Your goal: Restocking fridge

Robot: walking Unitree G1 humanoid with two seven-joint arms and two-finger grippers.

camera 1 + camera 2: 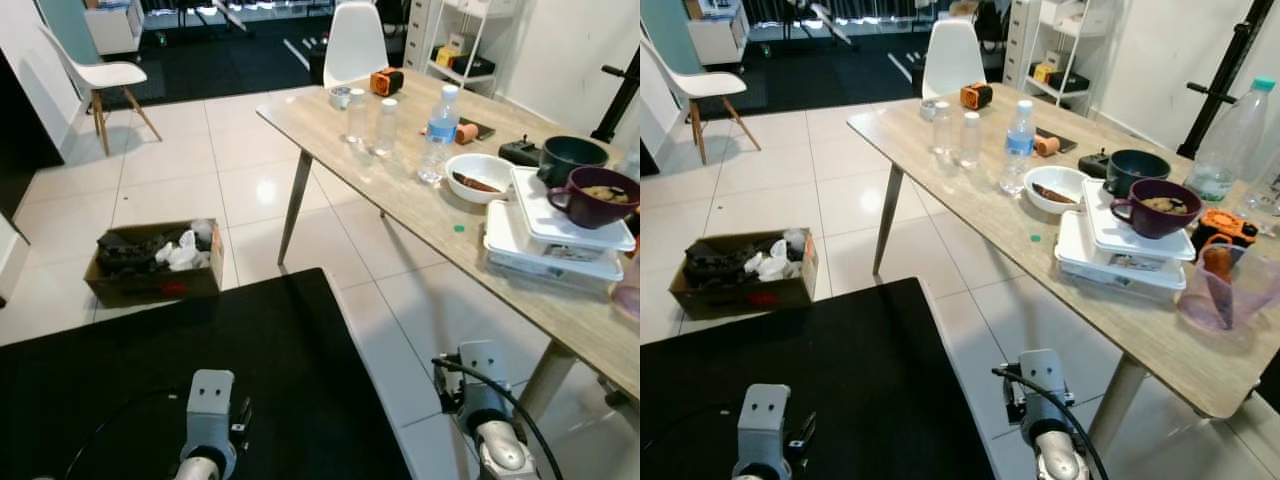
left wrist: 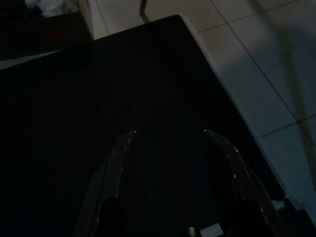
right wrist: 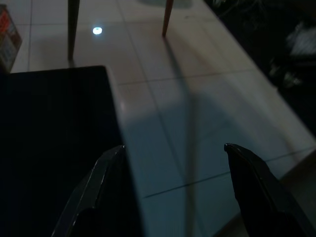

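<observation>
Nearest the head camera: left gripper (image 2: 168, 143) and right gripper (image 3: 173, 158), both hanging low with their fingers spread apart and holding nothing; the left over a black mat (image 1: 150, 370), the right over white floor tiles (image 1: 390, 300) at the mat's edge. Wooden table (image 1: 970, 190), to the robot's right, running away from it. On it, near end: a clear pink cup (image 1: 1225, 290) and an orange object (image 1: 1225, 228) behind it; stacked white lidded containers (image 1: 1120, 255) bearing a purple mug (image 1: 1155, 208) with food in it; a dark teal bowl (image 1: 1137, 165); a white bowl (image 1: 1055, 188) with brown contents. Middle: a water bottle with a blue label (image 1: 1017, 145), two small clear bottles (image 1: 960, 135). Far end: an orange-and-black device (image 1: 976, 96). A large clear bottle with a teal cap (image 1: 1230, 140) stands at the table's right side. On the floor, left: a cardboard box (image 1: 155, 262) holding dark and white items. Beyond: two white chairs (image 1: 355, 42). Fridge: cannot be made out.
</observation>
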